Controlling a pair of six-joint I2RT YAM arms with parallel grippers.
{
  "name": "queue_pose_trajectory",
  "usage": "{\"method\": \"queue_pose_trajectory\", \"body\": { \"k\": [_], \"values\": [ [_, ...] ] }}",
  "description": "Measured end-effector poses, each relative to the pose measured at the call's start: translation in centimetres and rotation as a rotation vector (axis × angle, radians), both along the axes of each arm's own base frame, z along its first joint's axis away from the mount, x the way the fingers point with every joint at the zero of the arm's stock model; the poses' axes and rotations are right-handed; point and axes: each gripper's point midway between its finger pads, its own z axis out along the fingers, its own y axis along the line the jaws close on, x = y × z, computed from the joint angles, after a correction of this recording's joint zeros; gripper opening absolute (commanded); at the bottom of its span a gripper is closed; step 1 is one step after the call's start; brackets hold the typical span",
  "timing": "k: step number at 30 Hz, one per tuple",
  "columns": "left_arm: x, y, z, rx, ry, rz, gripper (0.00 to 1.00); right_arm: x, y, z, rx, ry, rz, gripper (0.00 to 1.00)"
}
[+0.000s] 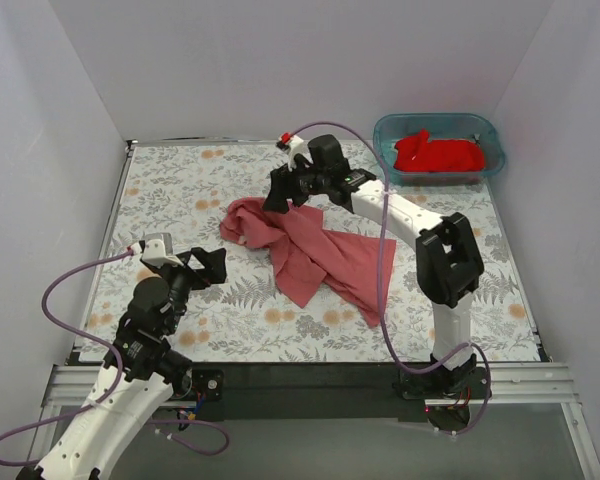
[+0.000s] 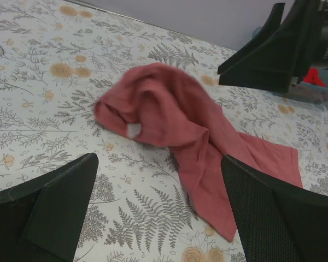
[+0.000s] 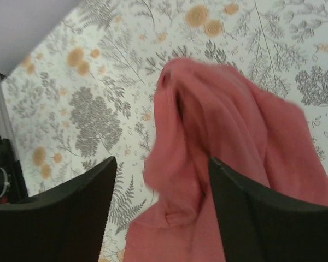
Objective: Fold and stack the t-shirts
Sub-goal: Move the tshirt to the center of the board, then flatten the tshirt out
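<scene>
The dusty salmon-red t-shirt (image 1: 310, 250) lies crumpled on the flowered table, bunched at its far left end and trailing to the near right. It also shows in the left wrist view (image 2: 169, 109) and the right wrist view (image 3: 235, 125). My right gripper (image 1: 280, 195) hangs open just above the bunched end, with cloth below its jaws (image 3: 161, 161). My left gripper (image 1: 215, 265) is open and empty, left of the shirt and pointing at it (image 2: 158, 158). The brighter red t-shirt (image 1: 440, 153) lies crumpled in the teal tub.
The teal plastic tub (image 1: 485, 130) stands at the back right corner of the table. Grey walls close in the table at the back and on both sides. The right arm (image 2: 284, 49) reaches over the shirt's far side.
</scene>
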Motion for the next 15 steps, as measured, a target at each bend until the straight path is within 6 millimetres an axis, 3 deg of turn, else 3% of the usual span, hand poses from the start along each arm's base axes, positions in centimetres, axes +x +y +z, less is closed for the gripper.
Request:
{"method": "queue_pose_trajectory", "body": {
  "k": [3, 6, 8, 11, 15],
  "values": [
    [0.1, -0.1, -0.2, -0.003, 0.010, 0.000, 0.94, 0.7, 1.1, -2.9, -0.096, 0.031, -0.038, 0.82],
    [0.5, -0.6, -1.2, -0.018, 0.056, -0.004, 0.92, 1.5, -0.9, -2.9, -0.174, -0.004, -0.108, 0.81],
    [0.9, -1.3, -2.4, -0.023, 0.117, -0.017, 0.90, 1.4, -3.5, -2.3, -0.226, -0.055, -0.167, 0.81],
    [1.3, -3.0, -5.0, -0.025, 0.269, -0.058, 0.89, -0.6, -8.1, -2.3, -0.310, -0.088, -0.238, 0.79],
    [1.9, -5.9, -8.0, -0.035, 0.502, -0.131, 0.88, -4.3, -12.8, -4.7, -0.397, -0.057, -0.284, 0.75]
  ]
}}
